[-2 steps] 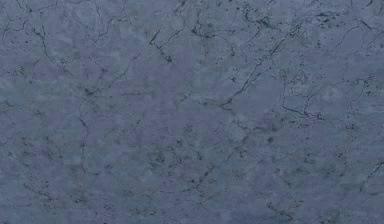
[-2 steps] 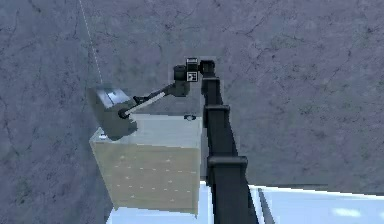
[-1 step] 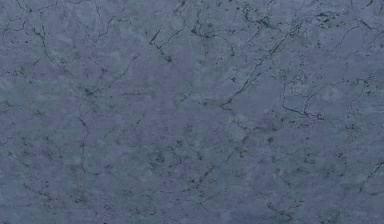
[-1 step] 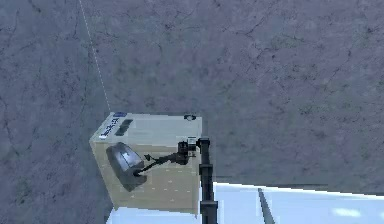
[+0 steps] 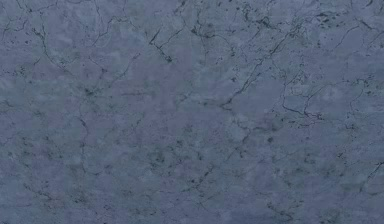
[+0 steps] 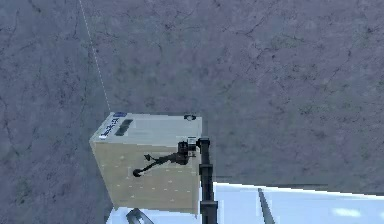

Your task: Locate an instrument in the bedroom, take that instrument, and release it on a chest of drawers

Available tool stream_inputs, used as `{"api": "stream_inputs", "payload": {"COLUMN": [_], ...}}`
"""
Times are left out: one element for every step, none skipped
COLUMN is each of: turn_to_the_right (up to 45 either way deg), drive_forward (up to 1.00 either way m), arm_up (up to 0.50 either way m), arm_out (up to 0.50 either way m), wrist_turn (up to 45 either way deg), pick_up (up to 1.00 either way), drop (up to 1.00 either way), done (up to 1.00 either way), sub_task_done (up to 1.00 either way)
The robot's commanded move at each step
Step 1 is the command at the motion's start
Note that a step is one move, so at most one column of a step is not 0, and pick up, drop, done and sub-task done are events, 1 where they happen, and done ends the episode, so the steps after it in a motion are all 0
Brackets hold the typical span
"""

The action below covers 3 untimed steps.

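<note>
Arm side view, task's thing: a beige box (image 6: pixel 118 178) sits low and left of centre, in front of the wall; its front face is speckled with small dots and its paler top carries a dark panel (image 6: pixel 120 127) near the left corner. Its shape does not tell me that it is an instrument.
Box, position: a flat face is turned toward the camera, and the lower edge meets the picture of a white flat surface (image 6: pixel 310 205); I cannot tell whether the box rests on that surface or hangs clear of it.
Gripper: the gripper (image 6: pixel 138 171) lies across the box's front face, its thin fingers (image 6: pixel 155 164) running down to the left from the dark body.
Gripper, hold: cannot tell whether it holds anything, since the box is right behind the fingers.
Arm: the dark bar (image 6: pixel 206 190) rises from the bottom edge along the box's right side.
White flat surface: it spans the bottom right, with a grey slanted strip (image 6: pixel 264 205) on it.
Wall: blue-grey with dark veining (image 6: pixel 280 80); a thin pale line (image 6: pixel 95 55) runs down it to the box's top.
Forward view: the same veined blue-grey wall (image 5: pixel 190 110), close up.
</note>
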Motion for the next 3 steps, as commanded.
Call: {"api": "stream_inputs", "payload": {"turn_to_the_right": [0.0,0.0,0.0], "drive_forward": [0.00,0.00,0.00], "arm_up": [0.10,0.00,0.30], "arm_out": [0.00,-0.08,0.00], "wrist_turn": [0.0,0.0,0.0], "pick_up": [0.00,0.00,0.00], "drop": [0.00,0.00,0.00], "done": [0.00,0.00,0.00], "sub_task_done": [0.00,0.00,0.00]}}
